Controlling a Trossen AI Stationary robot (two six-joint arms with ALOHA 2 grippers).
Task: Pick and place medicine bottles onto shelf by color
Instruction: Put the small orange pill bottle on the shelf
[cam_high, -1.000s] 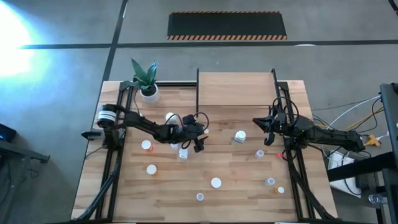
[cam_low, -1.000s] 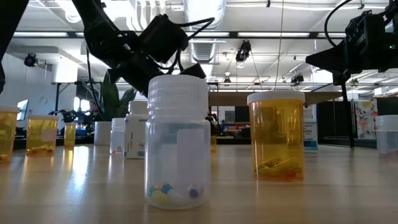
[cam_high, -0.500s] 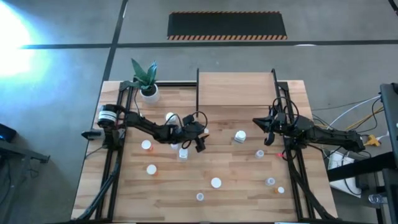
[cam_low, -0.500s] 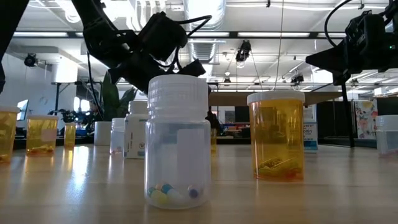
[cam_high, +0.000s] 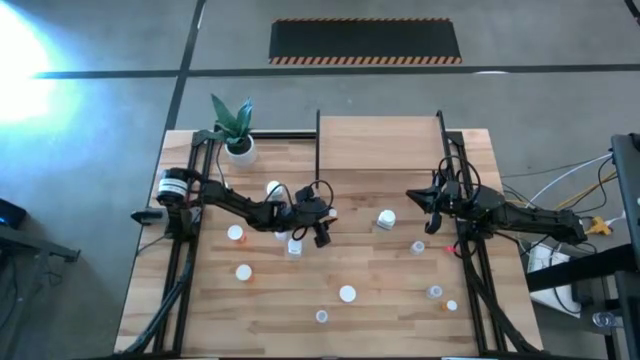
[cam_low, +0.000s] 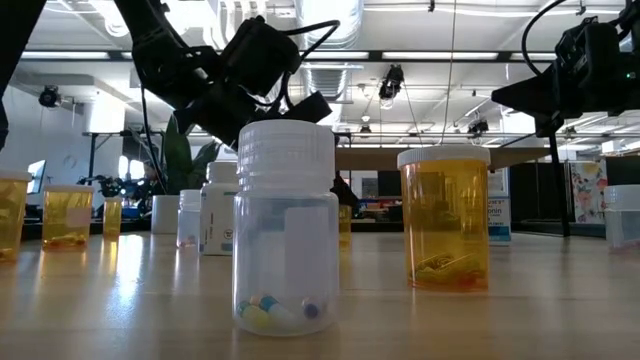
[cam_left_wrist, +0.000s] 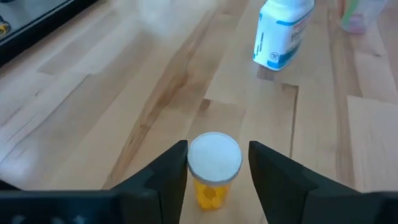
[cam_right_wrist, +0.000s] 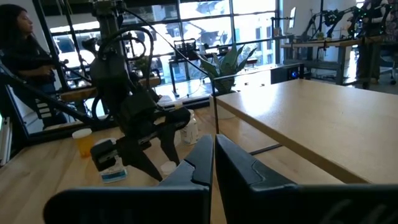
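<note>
In the high view, the left gripper (cam_high: 322, 236) is hanging over the middle of the wooden tabletop (cam_high: 390, 300), just beside a white-capped bottle (cam_high: 295, 246); the right gripper (cam_high: 432, 222) is waiting near the table's right side; the shelf (cam_high: 378, 142) is sitting at the far edge, well apart from the scattered medicine bottles (cam_high: 347, 293); a potted plant (cam_high: 238, 143) is standing at the far left corner.

In the low view, a clear bottle (cam_low: 286, 228) with coloured pills is standing nearest, an orange bottle (cam_low: 445, 218) beside it.

In the left wrist view, the fingers (cam_left_wrist: 166, 169) are flanking an orange bottle with a white cap (cam_left_wrist: 214, 167), close on both sides; whether they are touching it, I cannot tell; a white labelled bottle (cam_left_wrist: 281, 34) is standing farther off.

In the right wrist view, the right fingers (cam_right_wrist: 242, 163) are lying clenched together, holding nothing; a person (cam_right_wrist: 25, 56) is showing beyond the table.
</note>
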